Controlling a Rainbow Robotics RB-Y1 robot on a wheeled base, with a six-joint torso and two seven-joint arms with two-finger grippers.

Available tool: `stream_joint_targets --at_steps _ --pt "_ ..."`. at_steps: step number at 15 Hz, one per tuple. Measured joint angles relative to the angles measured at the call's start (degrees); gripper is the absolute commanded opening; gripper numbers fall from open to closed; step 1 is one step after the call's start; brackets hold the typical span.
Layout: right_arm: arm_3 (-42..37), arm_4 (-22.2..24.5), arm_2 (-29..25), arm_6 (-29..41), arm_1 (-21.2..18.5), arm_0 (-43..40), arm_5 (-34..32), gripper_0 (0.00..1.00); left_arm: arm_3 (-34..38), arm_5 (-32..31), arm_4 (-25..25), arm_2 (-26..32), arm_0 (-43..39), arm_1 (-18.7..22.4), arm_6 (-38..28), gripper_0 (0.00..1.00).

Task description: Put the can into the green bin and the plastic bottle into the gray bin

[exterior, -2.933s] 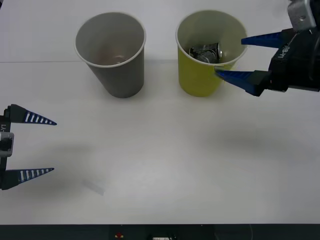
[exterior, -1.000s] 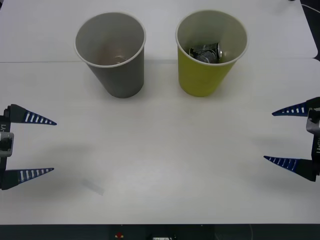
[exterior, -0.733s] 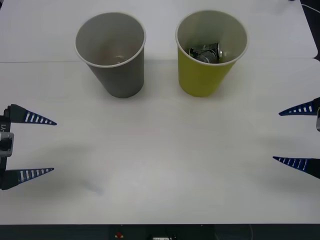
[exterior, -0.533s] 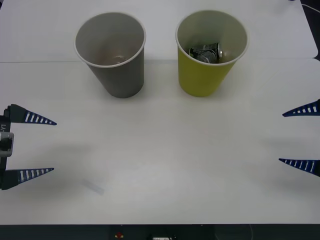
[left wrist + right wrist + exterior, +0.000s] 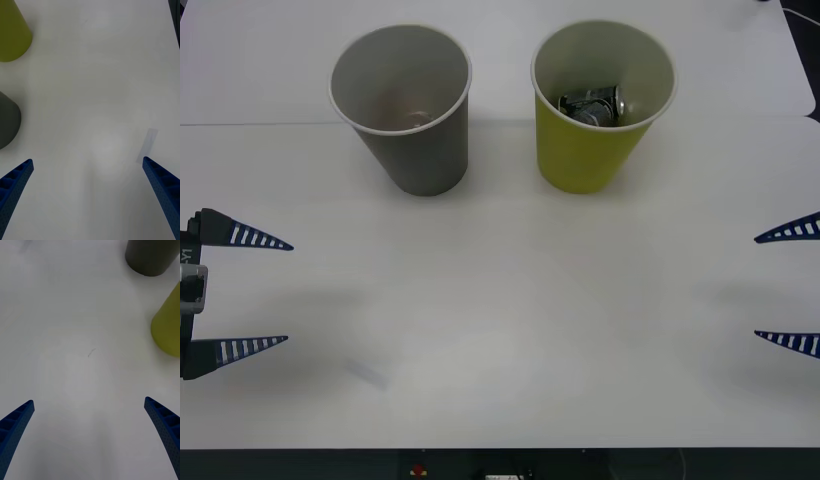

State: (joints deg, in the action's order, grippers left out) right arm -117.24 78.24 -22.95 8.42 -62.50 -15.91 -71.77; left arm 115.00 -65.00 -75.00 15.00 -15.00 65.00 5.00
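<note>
The green bin [image 5: 588, 150] stands upright at the back right of the table, and the can [image 5: 590, 105] lies on its side in the bottom of it. The gray bin [image 5: 420, 150] stands upright to its left; a faint pale shape sits at its bottom, and I cannot tell whether it is the plastic bottle. My left gripper [image 5: 286, 293] is open near the table's left edge, holding nothing. At the right edge my right gripper [image 5: 758, 288] is open and empty too. Both bins also appear in the right wrist view: green bin [image 5: 168, 330], gray bin [image 5: 152, 257].
The white table [image 5: 510, 300] stretches bare between the grippers and the bins. A small strip of clear tape [image 5: 367, 372] lies flat near the front left, also in the left wrist view as a tape strip [image 5: 147, 144]. The table's front edge runs just below.
My right gripper has left the green bin's rim, drawn back toward the front right, and kept sliding right until just its fingertips show. The left gripper, bins and can have not moved.
</note>
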Motion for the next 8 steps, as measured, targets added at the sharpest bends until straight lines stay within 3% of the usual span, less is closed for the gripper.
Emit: stream_joint_targets --at_steps 8 --pt "0.07 -1.86 0.27 -0.98 -2.97 -0.08 0.23 1.00 0.00 0.00 0.00 0.00 0.00 0.00 0.00 1.00"
